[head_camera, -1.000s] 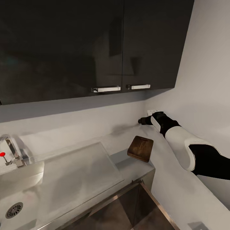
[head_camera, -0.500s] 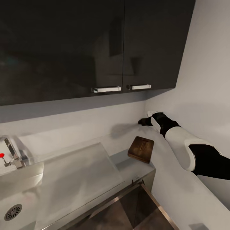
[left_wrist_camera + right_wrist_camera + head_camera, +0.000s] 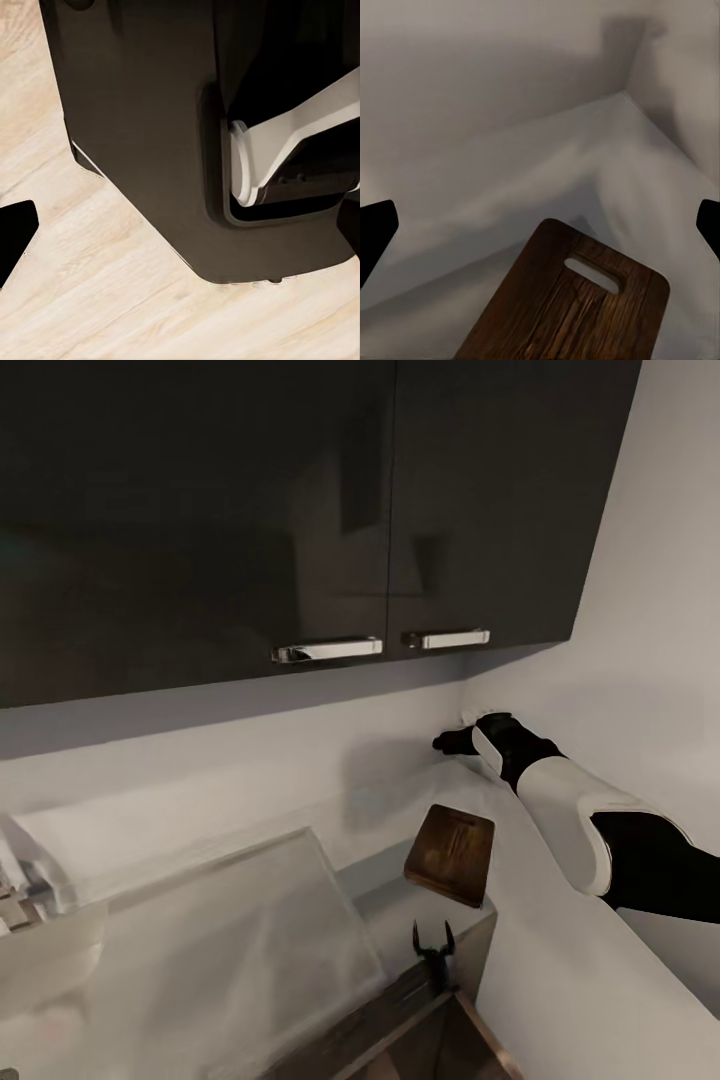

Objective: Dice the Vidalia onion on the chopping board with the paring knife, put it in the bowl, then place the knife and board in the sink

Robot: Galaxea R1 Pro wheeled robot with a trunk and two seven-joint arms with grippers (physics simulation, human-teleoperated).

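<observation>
The dark brown chopping board (image 3: pixel 450 853) lies on the grey countertop (image 3: pixel 385 890) by its front right corner. In the right wrist view the chopping board (image 3: pixel 577 307) sits just ahead, its handle slot at the far end toward the wall corner. My right gripper (image 3: pixel 445 740) hovers open and empty over the counter; its fingertips (image 3: pixel 375 232) stand wide apart. The sink (image 3: pixel 230 950) shows its flat steel drainboard at lower left. My left gripper (image 3: pixel 180 225) points down at a wooden floor beside my dark base, open and empty. The onion, paring knife and bowl are out of view.
Dark wall cabinets (image 3: pixel 300 510) with two chrome handles hang above the counter. A grey wall (image 3: pixel 650 660) closes the right side, close to my right arm. A small dark two-pronged piece (image 3: pixel 434 952) sticks up at the counter's front edge; I cannot tell what it is.
The whole view has shifted, so the camera moved: the drain and red tap knob have slid out at the left. The two-pronged piece has come into view. My right arm holds its pose.
</observation>
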